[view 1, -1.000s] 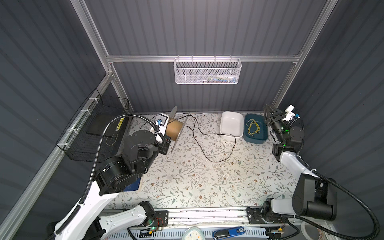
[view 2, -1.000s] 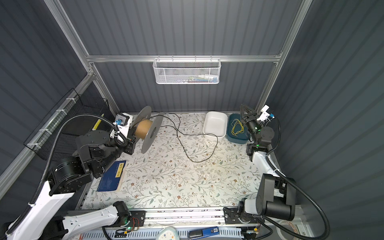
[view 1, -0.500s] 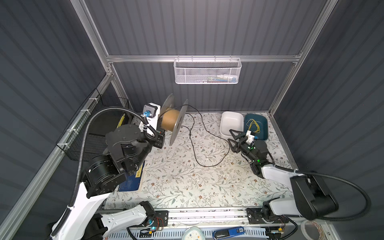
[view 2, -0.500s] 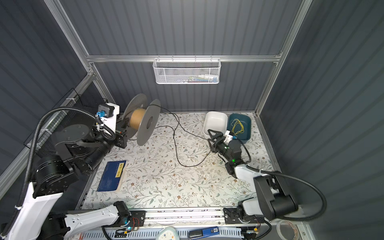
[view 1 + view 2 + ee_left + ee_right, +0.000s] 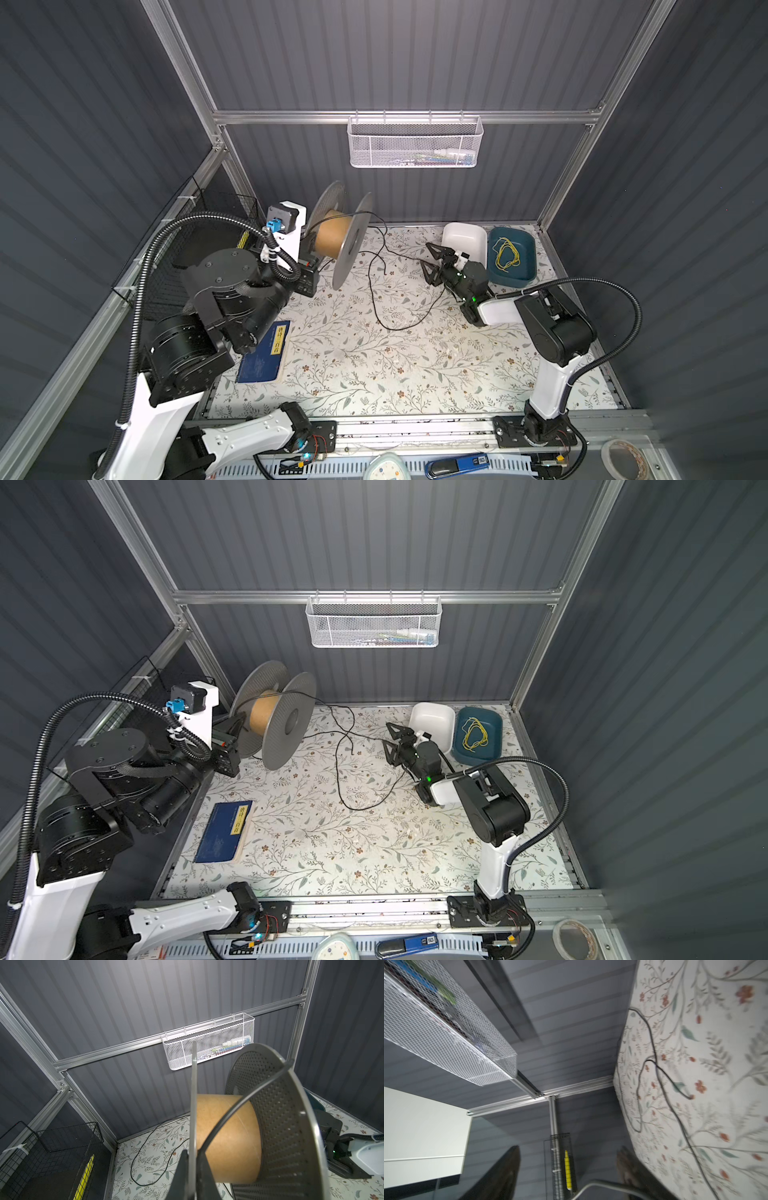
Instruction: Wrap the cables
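The cable (image 5: 376, 291), judged light and limp, trailed from the spool (image 5: 332, 237) at the worktop's (image 5: 374, 374) back-left corner in loose loops mid-worktop. The left gripper (image 5: 192, 1159) clamped the spool's flange; the right gripper (image 5: 424, 254) stood open beside the slack, the advised pinch point.

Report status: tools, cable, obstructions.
Left tool shut on flange of grey perforated spool. Right tool open by thin black cable. Cable mostly loose on floral mat, one strand over cardboard core. White plastic bowl close beside right tool.

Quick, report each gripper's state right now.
Left gripper: shut on the flange of the grey perforated spool with a cardboard core.
Right gripper: open, jaws spread by the thin black cord, not clamping it.
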Tool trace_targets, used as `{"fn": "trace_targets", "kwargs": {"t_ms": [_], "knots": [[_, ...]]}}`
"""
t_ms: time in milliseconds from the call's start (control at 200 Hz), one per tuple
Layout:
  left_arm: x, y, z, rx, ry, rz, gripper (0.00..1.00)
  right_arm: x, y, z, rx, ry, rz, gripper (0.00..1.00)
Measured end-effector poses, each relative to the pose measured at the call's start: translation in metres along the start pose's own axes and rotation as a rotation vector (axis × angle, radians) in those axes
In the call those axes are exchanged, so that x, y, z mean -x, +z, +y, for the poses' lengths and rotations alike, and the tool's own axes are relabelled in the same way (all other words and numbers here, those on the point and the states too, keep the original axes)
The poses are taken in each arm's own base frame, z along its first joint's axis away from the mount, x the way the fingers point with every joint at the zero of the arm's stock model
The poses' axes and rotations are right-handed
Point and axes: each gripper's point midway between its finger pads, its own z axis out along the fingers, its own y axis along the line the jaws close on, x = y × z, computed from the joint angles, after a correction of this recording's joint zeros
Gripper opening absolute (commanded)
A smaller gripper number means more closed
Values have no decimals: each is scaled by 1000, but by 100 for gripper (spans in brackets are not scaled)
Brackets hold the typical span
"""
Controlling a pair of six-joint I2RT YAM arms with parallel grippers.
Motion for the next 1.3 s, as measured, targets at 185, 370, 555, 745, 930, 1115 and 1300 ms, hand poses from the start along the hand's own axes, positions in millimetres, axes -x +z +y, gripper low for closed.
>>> {"fn": "trace_targets", "kwargs": {"t_ms": [185, 370, 555, 745, 930, 1115, 1300], "knots": [[2, -11, 7, 3, -13, -21, 0, 15, 17, 27, 57, -25, -28, 16], [3, -26, 17, 8, -20, -31, 0, 42, 10, 45, 57, -89, -94, 9], [-2, -35, 23, 12, -16, -25, 0, 54, 5, 77, 79, -183, -114, 1], [-12, -29, 16, -6, 13, 6, 0, 33, -23, 145, 119, -371, -125, 0], [-33, -21, -1, -75, 72, 96, 0, 5, -64, 250, 244, -596, -199, 0], [-59, -25, -14, -149, 115, 192, 0, 26, -91, 320, 295, -733, -344, 0], [-78, -31, -26, -231, 137, 265, 0, 67, -86, 330, 218, -790, -453, 0]]}}
